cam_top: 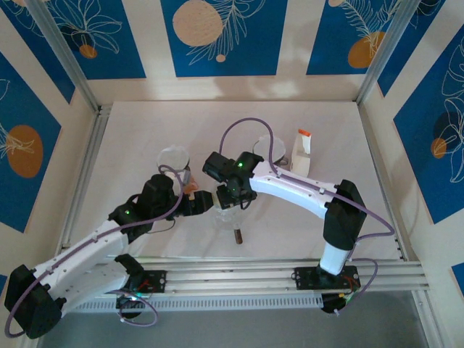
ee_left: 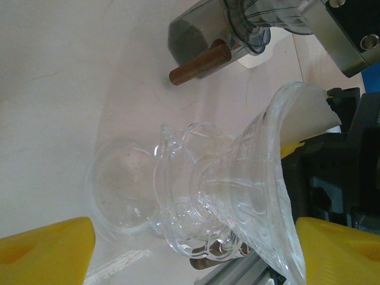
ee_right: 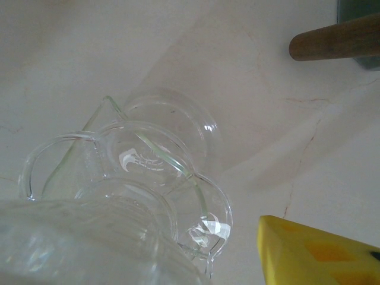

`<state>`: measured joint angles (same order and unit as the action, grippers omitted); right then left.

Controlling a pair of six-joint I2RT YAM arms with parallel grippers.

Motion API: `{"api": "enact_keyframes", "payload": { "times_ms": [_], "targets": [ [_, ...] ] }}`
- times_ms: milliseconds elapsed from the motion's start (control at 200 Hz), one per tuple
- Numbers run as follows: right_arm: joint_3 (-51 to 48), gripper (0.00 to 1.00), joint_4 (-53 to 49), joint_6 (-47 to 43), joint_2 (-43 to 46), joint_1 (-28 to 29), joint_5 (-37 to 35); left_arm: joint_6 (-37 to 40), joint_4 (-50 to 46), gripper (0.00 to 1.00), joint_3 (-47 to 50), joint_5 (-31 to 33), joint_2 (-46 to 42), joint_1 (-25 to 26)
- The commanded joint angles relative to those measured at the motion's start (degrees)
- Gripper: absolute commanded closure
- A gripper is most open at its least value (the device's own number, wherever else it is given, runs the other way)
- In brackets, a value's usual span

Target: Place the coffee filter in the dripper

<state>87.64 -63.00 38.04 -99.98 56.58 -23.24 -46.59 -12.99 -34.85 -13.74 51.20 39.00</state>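
The clear dripper [cam_top: 228, 215] sits on a glass carafe [ee_left: 124, 184] at the table's middle, where both arms meet. In the left wrist view the dripper [ee_left: 249, 178] lies between my left gripper's [ee_left: 195, 228] yellow fingers, which stand wide apart and open around it. The white coffee filter [ee_left: 309, 113] lies against the inside of the cone and sticks out past the rim. My right gripper [cam_top: 232, 199] hangs just over that rim. In the right wrist view one yellow finger [ee_right: 314, 252] stands well off the dripper [ee_right: 89, 237]; the other is hidden by the glass.
The glassware's brown wooden handle [cam_top: 237, 233] sticks out just in front of the dripper. Two clear round glass pieces [cam_top: 174, 156] [cam_top: 270, 148] and a white packet with an orange tab [cam_top: 301, 152] lie behind. An aluminium rail [cam_top: 275, 272] runs along the near edge.
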Motion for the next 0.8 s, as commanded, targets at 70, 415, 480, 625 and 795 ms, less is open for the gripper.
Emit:
{"api": "enact_keyframes", "payload": {
  "times_ms": [70,415,480,625,795],
  "targets": [
    [1.9,0.4,-1.6,1.2,2.2,0.6,-2.0,-0.6,-0.2,0.14,0.7,-1.0,0.3,-0.7],
    [3.7,0.39,-3.1,2.3,6.1,1.3,-5.0,-0.8,-0.1,0.14,0.7,-1.0,0.3,-0.7],
    [3.8,0.4,-3.3,2.5,7.0,1.3,-5.7,-0.7,0.0,0.14,0.8,-1.0,0.3,-0.8],
    [3.4,0.4,-3.6,3.2,9.0,1.3,-7.4,-0.8,-0.1,0.14,0.8,-0.9,0.4,-0.8],
    [2.2,0.4,-4.8,4.6,11.0,1.1,-9.2,-0.9,-0.2,0.14,0.8,-0.9,0.3,-0.8]
  ]
}}
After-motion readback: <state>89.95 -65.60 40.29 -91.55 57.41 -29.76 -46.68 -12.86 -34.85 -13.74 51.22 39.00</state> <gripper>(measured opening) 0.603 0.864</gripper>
